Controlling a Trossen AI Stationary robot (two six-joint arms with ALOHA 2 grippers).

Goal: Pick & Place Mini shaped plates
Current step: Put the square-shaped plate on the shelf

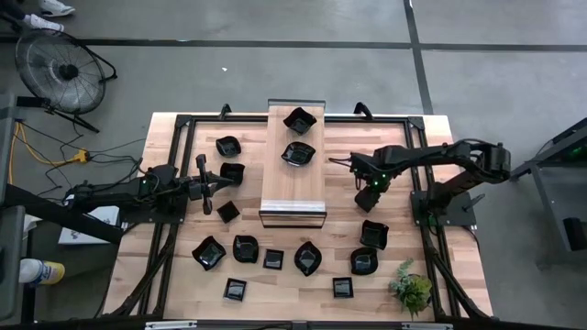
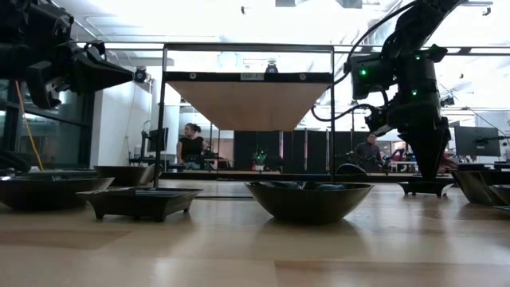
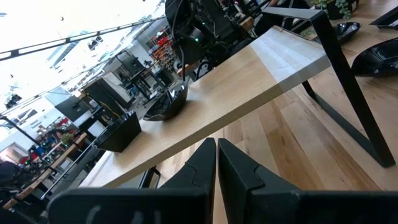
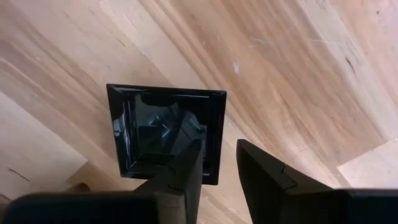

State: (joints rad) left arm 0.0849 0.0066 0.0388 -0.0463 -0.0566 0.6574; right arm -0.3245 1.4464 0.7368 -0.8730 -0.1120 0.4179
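Several small glossy black plates lie on the wooden table, among them ones at the near side [image 1: 308, 258] and by my left gripper [image 1: 231, 172]. Two more [image 1: 299, 120] [image 1: 298, 154] sit on the raised wooden platform [image 1: 293, 197]. My right gripper [image 4: 217, 155] points down, open, over a square plate [image 4: 155, 124] that rests on the table right of the platform [image 2: 426, 188]. One finger [image 4: 186, 168] stands over the plate's hollow and the other [image 4: 261, 174] outside its rim corner, with wood showing between them. My left gripper [image 3: 216, 163] is shut and empty, held level above the table left of the platform [image 1: 213, 183].
A small green plant [image 1: 411, 289] stands at the near right corner. The platform's black frame legs [image 3: 348, 81] stand close to my left gripper. A fan [image 1: 60, 69] stands on the floor beyond the far left corner. People show in the room behind the table [image 2: 191, 147].
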